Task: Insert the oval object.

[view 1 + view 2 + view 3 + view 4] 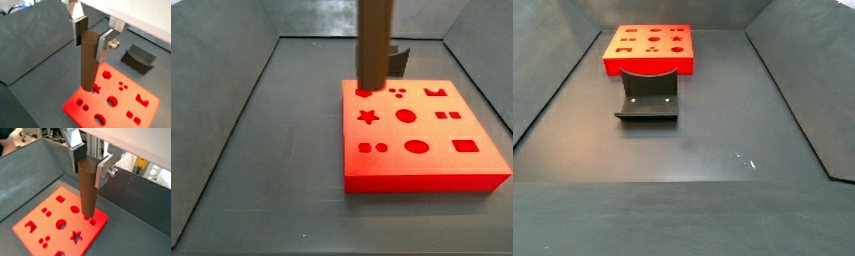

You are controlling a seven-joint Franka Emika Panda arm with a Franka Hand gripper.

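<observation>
Silver finger plates fill the near part of both wrist views, and the gripper [91,34] has them closed on the upper end of the oval object [89,62], a plain brown peg clamped upright between the dark pads. Its lower end hangs in the air, well above the red block [117,107]. In a wrist view the peg [87,190] hangs above the block [40,223], its tip in line with a round cutout near the corner.

In a side view the peg [374,45] comes down from the upper centre of the frame in front of the far left corner of the block [425,170], whose face carries star, circle and square cutouts. Just behind the block stands the fixture [397,61]. In a side view the fixture [648,95] lies in front of the block [649,66], touching or nearly so, in the upper left of the frame.
</observation>
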